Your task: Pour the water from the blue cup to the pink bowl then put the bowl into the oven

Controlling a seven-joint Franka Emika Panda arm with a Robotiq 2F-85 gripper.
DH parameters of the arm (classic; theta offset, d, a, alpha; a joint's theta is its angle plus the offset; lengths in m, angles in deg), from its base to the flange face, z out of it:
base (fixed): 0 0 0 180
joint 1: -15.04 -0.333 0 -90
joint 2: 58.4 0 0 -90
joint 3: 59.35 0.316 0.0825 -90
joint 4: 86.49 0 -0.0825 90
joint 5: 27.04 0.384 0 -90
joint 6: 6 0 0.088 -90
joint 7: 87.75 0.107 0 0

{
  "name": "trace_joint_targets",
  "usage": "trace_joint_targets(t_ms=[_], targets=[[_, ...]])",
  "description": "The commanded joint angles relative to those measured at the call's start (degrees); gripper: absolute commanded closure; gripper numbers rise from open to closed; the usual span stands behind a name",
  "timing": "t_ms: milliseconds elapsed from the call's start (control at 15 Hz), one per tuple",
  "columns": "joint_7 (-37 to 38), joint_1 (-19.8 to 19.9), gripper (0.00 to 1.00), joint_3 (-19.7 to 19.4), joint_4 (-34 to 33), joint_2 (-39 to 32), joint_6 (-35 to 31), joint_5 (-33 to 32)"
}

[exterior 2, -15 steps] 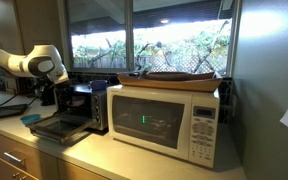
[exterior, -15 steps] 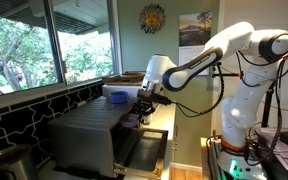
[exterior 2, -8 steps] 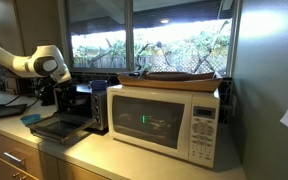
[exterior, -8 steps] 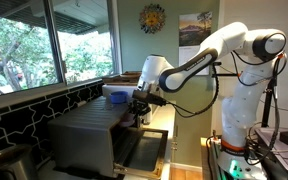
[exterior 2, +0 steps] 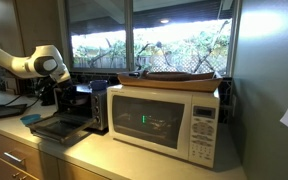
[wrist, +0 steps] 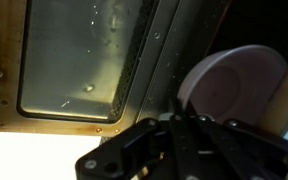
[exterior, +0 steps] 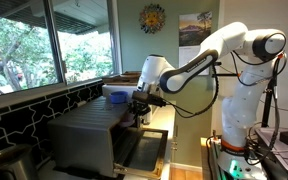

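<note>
Holding pink bowl point(wrist: 234, 85) by its near rim, it seems; gripper point(wrist: 189, 122) clenched tight, bowl just ahead of the fingertips, in the mouth of the oven point(exterior: 84, 130). Best kept level, eased forward and low into the cavity, let go only once seated.

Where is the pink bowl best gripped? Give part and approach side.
The pink bowl is probably best pinched at its thin rim, on the edge nearest the tool, coming from above: it looks shallow and round, open side towards the wrist view, so one finger fits each side.
</note>
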Motion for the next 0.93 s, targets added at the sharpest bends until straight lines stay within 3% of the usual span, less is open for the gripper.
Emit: trace_joint_targets(t_ms=[0, 600, 733, 867], targets=[[2.23, -0.15, 0.99, 0.03, -1.59, -3.66, -2.40, -0.60], [2.04, -1.05, 0.99, -0.28, -1.61, -4.73, -1.98, 0.04], [2.25, -1.13, 0.85, -0.28, -1.54, -4.85, -2.41, 0.08], [2.16, -1.34, 0.77, -0.34, -1.39, -5.08, -2.79, 0.30]])
